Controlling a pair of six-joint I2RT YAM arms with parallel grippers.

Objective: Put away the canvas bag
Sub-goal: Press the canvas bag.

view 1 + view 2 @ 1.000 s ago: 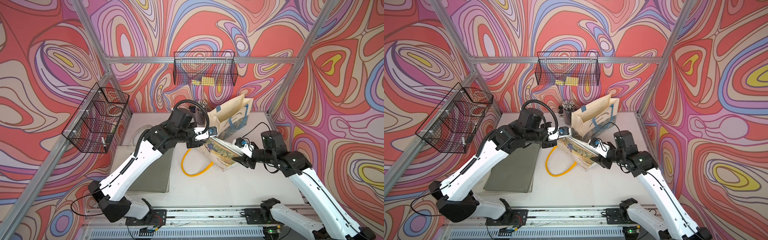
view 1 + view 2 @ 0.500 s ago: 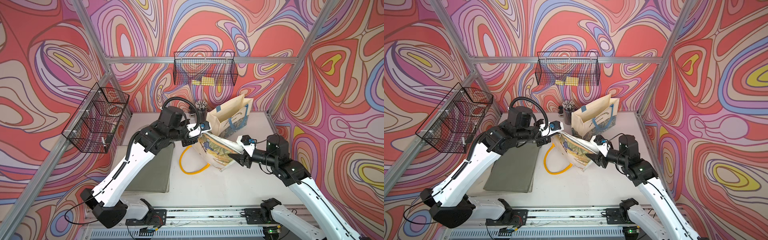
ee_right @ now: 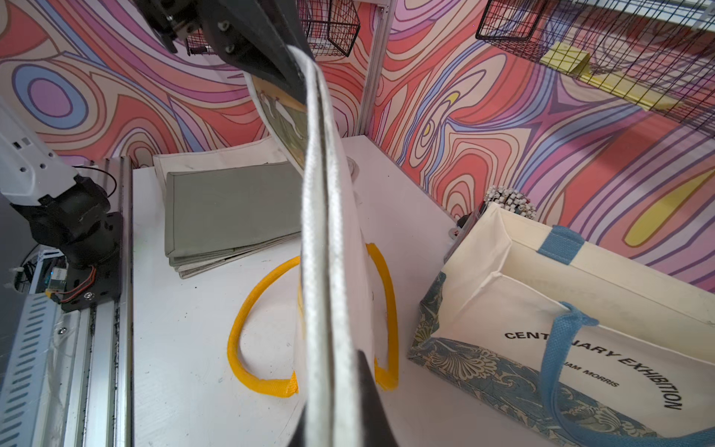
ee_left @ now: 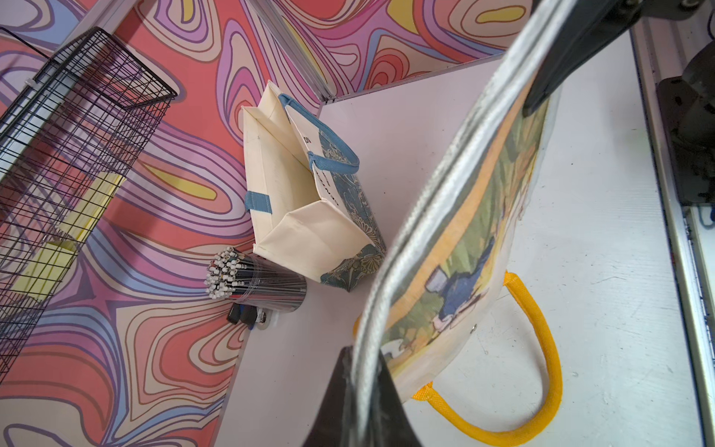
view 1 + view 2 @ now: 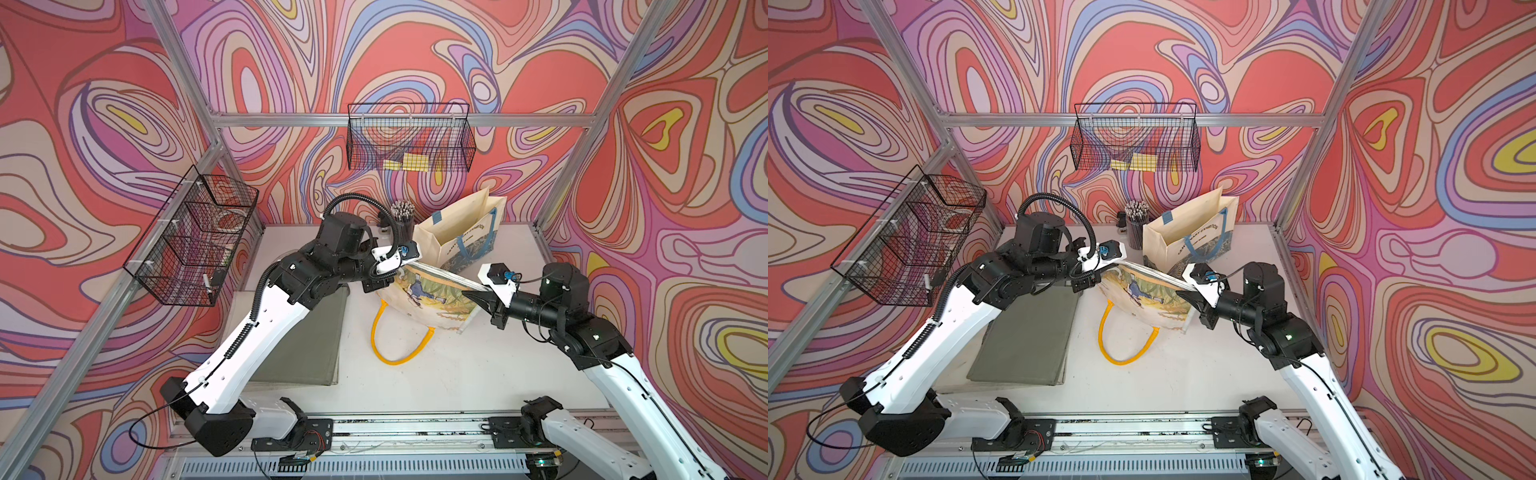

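The canvas bag (image 5: pixel 424 299) (image 5: pixel 1142 301), printed with a painting and fitted with yellow handles (image 5: pixel 395 345), hangs upside down above the white table (image 5: pixel 478 374). Its white seamed edge is stretched between both grippers, and the handles droop onto the table. My left gripper (image 5: pixel 390 277) (image 4: pixel 361 352) is shut on the edge's left end. At the right end my right gripper (image 5: pixel 473 289) (image 3: pixel 336 371) is shut on the same edge. In the right wrist view the edge (image 3: pixel 321 216) runs taut up to the left gripper.
A cream tote with blue handles (image 5: pixel 461 237) stands open behind the bag, next to a cup of pencils (image 5: pixel 401 214). Folded grey-green bags (image 5: pixel 307 340) lie at the left. Wire baskets hang on the back wall (image 5: pixel 409 141) and the left wall (image 5: pixel 191 241).
My right gripper has closed on the bag's edge. The left arm has moved only slightly to the left, and the bag now hangs taut between both grippers.
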